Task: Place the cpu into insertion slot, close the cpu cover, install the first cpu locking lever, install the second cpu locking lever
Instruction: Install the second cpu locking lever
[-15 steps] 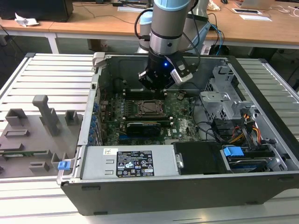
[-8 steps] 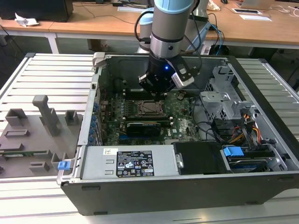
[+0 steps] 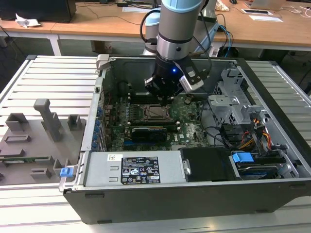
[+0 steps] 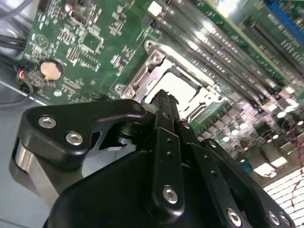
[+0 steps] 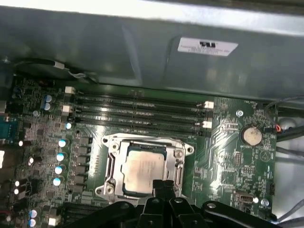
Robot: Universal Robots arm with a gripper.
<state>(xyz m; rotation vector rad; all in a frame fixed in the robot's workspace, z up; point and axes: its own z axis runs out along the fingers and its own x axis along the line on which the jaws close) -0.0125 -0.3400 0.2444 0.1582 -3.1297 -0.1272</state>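
Slatted metal tabletop (image 3: 53,73) carried an open computer case (image 3: 194,189), wooden desks behind. Grey fixture blocks (image 3: 46,121) sat on the tabletop at the exterior view's left. Arm reached down into the case over the green motherboard (image 5: 228,142).

Jaws (image 5: 162,186) pressed together, pinching nothing, tips hovering just above the socket's right side. Cpu (image 5: 142,168) lay flat in the insertion slot (image 4: 178,90), silver top showing. Cpu cover (image 5: 114,142) lay closed down around the chip, framing it. Cpu sat just beyond the jaw tips in both wrist views; whether they touched it, could not tell. Memory slots (image 5: 137,111) ran alongside the socket.
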